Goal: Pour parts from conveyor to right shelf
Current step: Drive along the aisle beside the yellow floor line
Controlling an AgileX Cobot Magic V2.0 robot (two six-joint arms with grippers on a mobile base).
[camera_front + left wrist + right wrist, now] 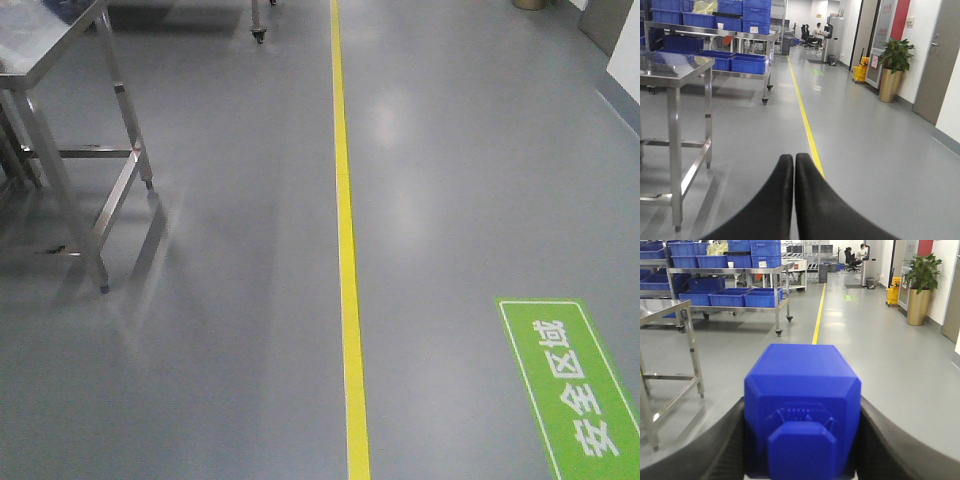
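A smooth, glossy grey floor (pixel 200 350) fills a long, bright corridor, with a yellow line (pixel 345 230) running straight from near to far down its middle. To the right of that line, close by, a green floor marking (pixel 570 385) carries white characters. On the left stands a bare stainless steel table (pixel 60 40) on slim legs, its frame mirrored faintly in the floor. Farther back on the left, a wheeled steel rack (pixel 725 270) holds rows of blue bins (pixel 760 299) on both its levels. Along the right wall a potted plant (pixel 921 285) sits in a gold pot, with a yellow bucket (pixel 892 290) beyond it, and a seated person (pixel 858 252) is small at the far end. The left gripper (pixel 793 159) hangs above the floor with its black fingers pressed together and nothing between them. The right gripper (pixel 802 405) is clamped on the blue part (pixel 802 380), which is held between its fingers above the floor, in front of the yellow line.
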